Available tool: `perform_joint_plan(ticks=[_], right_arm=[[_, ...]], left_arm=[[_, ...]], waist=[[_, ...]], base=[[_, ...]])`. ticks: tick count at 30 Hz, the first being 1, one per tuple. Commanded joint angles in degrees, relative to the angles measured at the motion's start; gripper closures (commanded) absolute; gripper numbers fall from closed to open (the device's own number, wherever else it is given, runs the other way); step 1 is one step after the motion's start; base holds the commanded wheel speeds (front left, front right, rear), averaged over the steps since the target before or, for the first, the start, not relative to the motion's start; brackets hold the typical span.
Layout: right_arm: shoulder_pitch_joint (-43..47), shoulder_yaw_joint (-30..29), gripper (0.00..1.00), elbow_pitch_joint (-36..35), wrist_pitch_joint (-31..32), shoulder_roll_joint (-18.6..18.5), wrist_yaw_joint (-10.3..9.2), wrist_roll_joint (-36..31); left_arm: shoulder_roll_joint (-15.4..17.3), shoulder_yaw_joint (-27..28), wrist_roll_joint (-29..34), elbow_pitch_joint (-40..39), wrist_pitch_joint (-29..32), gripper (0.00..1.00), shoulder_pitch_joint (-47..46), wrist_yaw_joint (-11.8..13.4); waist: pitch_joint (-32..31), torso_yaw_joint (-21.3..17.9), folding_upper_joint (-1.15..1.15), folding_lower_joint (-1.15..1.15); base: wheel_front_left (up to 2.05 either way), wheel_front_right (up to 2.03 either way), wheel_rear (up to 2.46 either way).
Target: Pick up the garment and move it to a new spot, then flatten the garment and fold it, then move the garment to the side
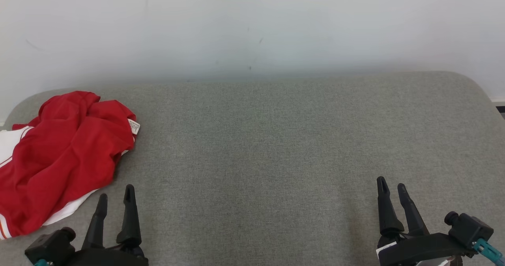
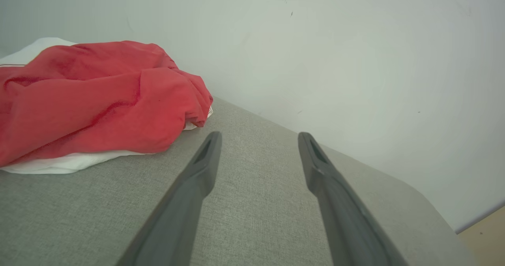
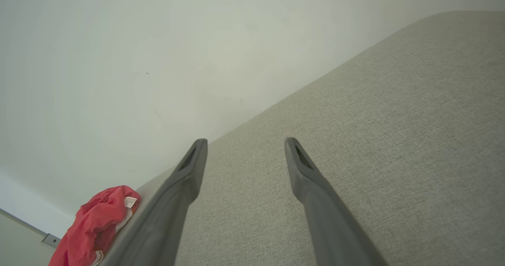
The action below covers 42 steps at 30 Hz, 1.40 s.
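A crumpled red and white garment (image 1: 63,155) lies in a heap at the left end of the grey fabric surface (image 1: 276,147), with a small white label showing at its right edge. My left gripper (image 1: 116,193) stands open near the front edge, just right of the heap and apart from it. In the left wrist view the garment (image 2: 94,104) bulks up to the left of the open left gripper (image 2: 259,136). Far to the right my right gripper (image 1: 391,183) is open over bare fabric. The right wrist view has the garment (image 3: 96,222) small at the lower left beyond the open right gripper (image 3: 245,141).
A pale wall (image 1: 252,25) rises straight behind the grey surface. The surface has rounded corners, one at the far right (image 1: 465,80). A strip of floor (image 2: 485,234) lies past its edge in the left wrist view.
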Motion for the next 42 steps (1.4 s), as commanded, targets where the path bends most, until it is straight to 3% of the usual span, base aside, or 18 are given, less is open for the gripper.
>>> perform_joint_plan(ticks=[1,19,42], right_arm=[[-0.12,0.19,0.0,-0.29,-0.6,-0.2,-0.07,-1.54],[-0.57,1.13,0.0,0.76,-3.15,-0.22,-0.09,-11.79],[-0.02,2.57,0.0,0.87,-5.94,-0.23,-0.11,-22.04]], left_arm=[[0.55,-0.04,1.59,-0.84,-0.51,0.0,0.02,0.17],[1.03,-0.46,11.03,-1.54,-3.07,0.0,0.62,0.96],[0.39,0.0,18.7,-0.85,-5.88,0.0,1.59,-1.22]], waist=[[-0.01,0.03,0.0,0.0],[-0.02,0.04,0.0,0.0],[-0.34,0.33,0.0,0.0]], base=[[0.0,0.0,0.0],[0.0,0.0,0.0],[0.0,0.0,0.0]])
